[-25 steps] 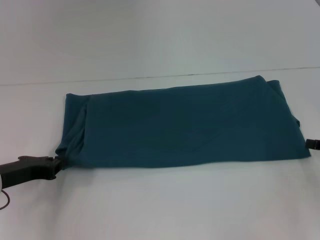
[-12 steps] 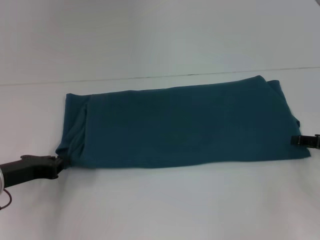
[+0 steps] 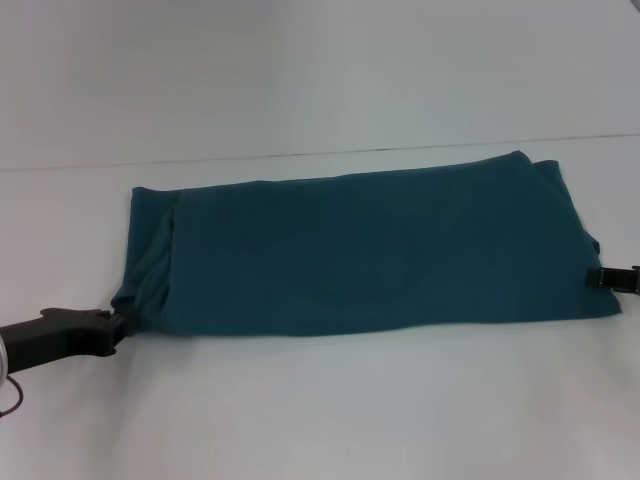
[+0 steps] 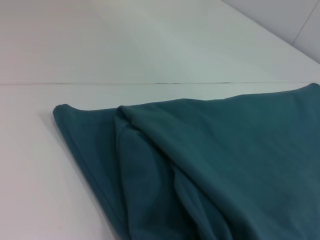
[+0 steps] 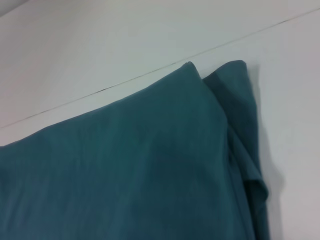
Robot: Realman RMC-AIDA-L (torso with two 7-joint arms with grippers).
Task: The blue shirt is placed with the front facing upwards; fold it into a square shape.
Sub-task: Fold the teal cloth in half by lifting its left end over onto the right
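The shirt (image 3: 360,250) is lying across the middle of the head view on the white desk (image 3: 330,410), folded into a long band running from left of centre to the right edge. No lettering or label is showing; only plain teal cloth is facing up. Its left end is bunching into a soft fold, and its right end is showing a second layer peeking out past the top one at the upper right corner.

The left gripper (image 3: 112,328) is sitting at the lower left of the frame, its tip touching the shirt's near left corner; its jaws are looking closed there, apparently pinching the cloth, though the contact is small. The right gripper (image 3: 605,279) is poking in at the right edge, its tip meeting the shirt's near right corner; whether its jaws are wide or narrow I cannot tell.

The left wrist view is showing the shirt's (image 4: 210,165) layered, creased end filling the lower right. The right wrist view is showing the shirt's (image 5: 125,170) doubled corner at the upper right.
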